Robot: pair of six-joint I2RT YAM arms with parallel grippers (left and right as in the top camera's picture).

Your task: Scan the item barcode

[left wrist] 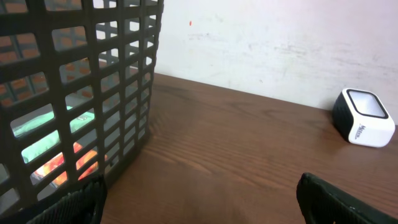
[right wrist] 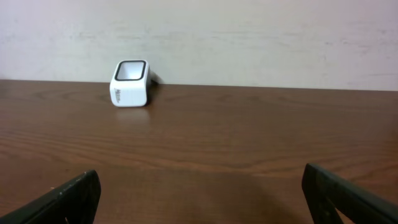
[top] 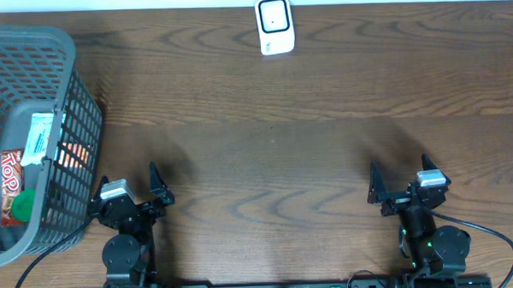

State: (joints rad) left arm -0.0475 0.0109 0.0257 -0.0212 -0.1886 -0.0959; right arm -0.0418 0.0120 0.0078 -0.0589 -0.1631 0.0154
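Note:
A white barcode scanner (top: 275, 25) with a dark window stands at the table's far edge; it also shows as the scanner (left wrist: 364, 118) in the left wrist view and the scanner (right wrist: 130, 83) in the right wrist view. Items lie in the grey mesh basket (top: 75, 90) at the left: a red packet (top: 9, 170), a white and green packet (top: 41, 136) and a green round lid (top: 22, 206). My left gripper (top: 129, 176) stands open beside the basket's near right corner, holding nothing. My right gripper (top: 399, 166) is open over bare wood at the near right.
The basket wall (left wrist: 74, 93) fills the left of the left wrist view, close to my left finger (left wrist: 81, 202). A pale wall rises right behind the scanner. Dark wooden table (top: 265, 152) lies between the arms and the scanner.

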